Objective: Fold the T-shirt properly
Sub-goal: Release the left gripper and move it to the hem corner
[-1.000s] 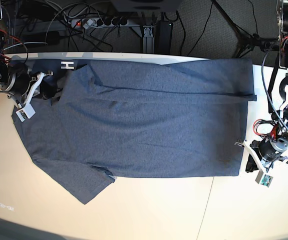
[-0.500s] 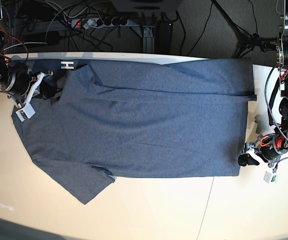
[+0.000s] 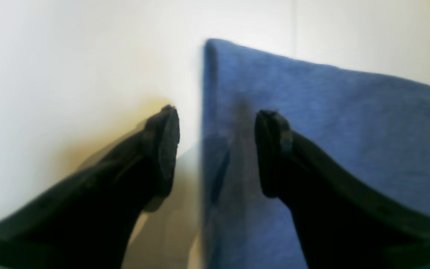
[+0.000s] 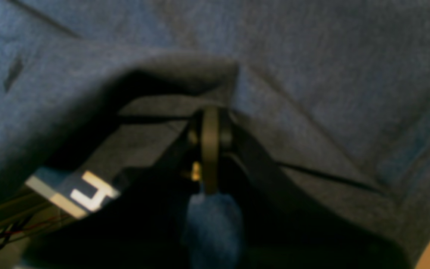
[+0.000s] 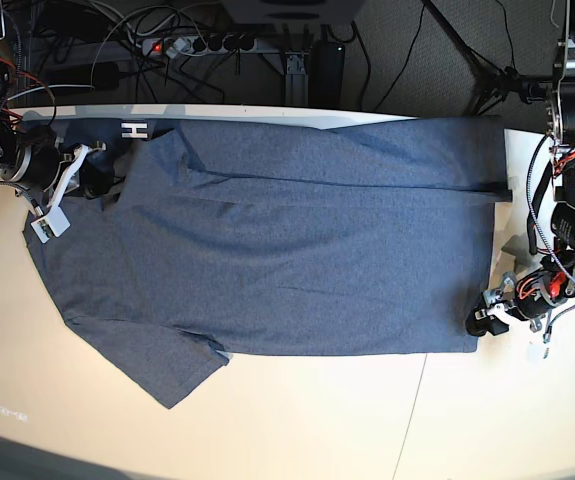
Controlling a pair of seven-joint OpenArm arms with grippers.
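Observation:
The blue-grey T-shirt (image 5: 307, 240) lies spread flat across the table, one sleeve (image 5: 162, 365) pointing toward the front left. White lettering (image 5: 133, 129) shows at its far left corner. My left gripper (image 5: 479, 322) is at the shirt's front right hem corner. In the left wrist view that gripper (image 3: 218, 114) is open and straddles the cloth's edge (image 3: 205, 112), one finger over bare table, the other over fabric. My right gripper (image 5: 95, 178) is at the shirt's far left end. The right wrist view shows it (image 4: 209, 123) shut on a raised fold of the T-shirt (image 4: 312, 74) beside the lettering (image 4: 92, 192).
The pale table (image 5: 317, 420) shows bare surface in front of the shirt and a narrow strip to the right (image 5: 567, 400). A power strip (image 5: 202, 44) with cables lies on the floor behind the table's back edge.
My left arm swung in toward the shirt's front right corner and its gripper opened over the hem edge. The right arm and the shirt stayed put.

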